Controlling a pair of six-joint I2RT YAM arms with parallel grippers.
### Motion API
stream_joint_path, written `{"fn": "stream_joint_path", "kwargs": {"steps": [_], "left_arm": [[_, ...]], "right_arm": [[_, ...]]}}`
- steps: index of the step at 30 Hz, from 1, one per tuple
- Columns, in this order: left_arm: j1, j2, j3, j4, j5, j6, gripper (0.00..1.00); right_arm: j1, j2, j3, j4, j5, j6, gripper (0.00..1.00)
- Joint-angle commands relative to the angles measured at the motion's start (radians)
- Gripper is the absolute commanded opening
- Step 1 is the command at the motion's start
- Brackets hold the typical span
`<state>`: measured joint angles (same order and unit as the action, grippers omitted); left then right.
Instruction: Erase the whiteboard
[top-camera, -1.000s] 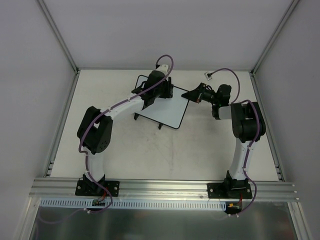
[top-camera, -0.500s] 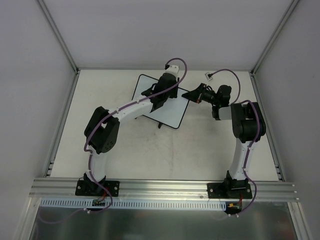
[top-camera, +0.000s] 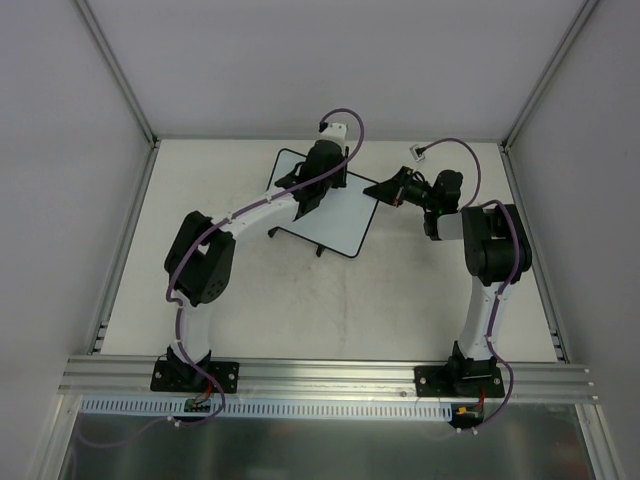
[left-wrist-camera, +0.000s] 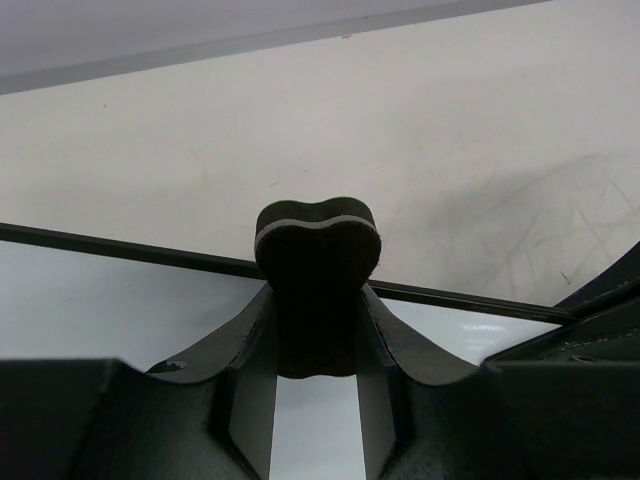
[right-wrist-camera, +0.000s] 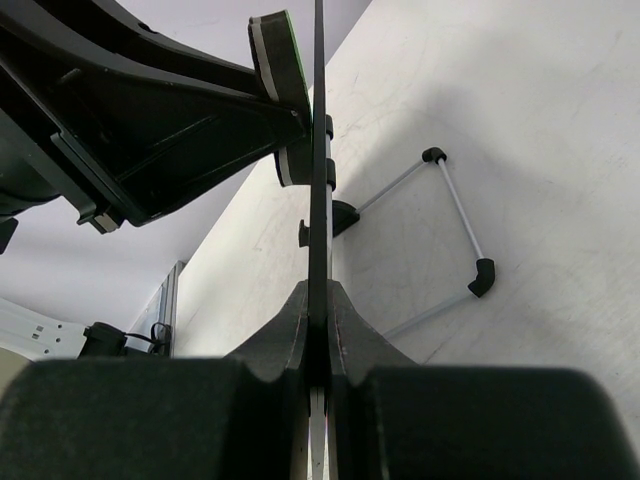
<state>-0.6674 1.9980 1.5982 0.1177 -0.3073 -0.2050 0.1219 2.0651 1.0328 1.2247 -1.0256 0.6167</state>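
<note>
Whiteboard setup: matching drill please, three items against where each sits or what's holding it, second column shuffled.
1. dark felt eraser block
2. white rectangular whiteboard with thin black frame
3. bent metal wire stand with black end caps

A. edge clamped in the right gripper
B. on the tabletop, in no gripper
C. pinched in the left gripper

Pairs: 1-C, 2-A, 3-B.

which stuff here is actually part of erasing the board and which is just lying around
Part of the job:
- whiteboard, clamped at its edge by the right gripper
- eraser, pinched in the left gripper

Just lying about:
- nothing
</note>
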Motion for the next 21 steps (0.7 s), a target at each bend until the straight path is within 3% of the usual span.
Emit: {"fn": "stream_joint_path", "kwargs": {"steps": [1, 16, 21], "left_arm": [[-0.001, -0.038, -0.053, 0.028, 0.002, -0.017, 0.0], [-0.031, -0.143, -0.274, 0.155, 0.08, -0.051, 0.0], [-0.015, -0.26, -0.302, 0.14, 0.1, -0.062, 0.0]], "right_arm": [[0.007, -0.08, 0.018, 0.257, -0.059, 0.011, 0.0], [0.007, -0.079, 0.019, 0.257, -0.059, 0.012, 0.0], [0.005, -0.073, 0.023, 0.259, -0.05, 0.009, 0.0]]}}
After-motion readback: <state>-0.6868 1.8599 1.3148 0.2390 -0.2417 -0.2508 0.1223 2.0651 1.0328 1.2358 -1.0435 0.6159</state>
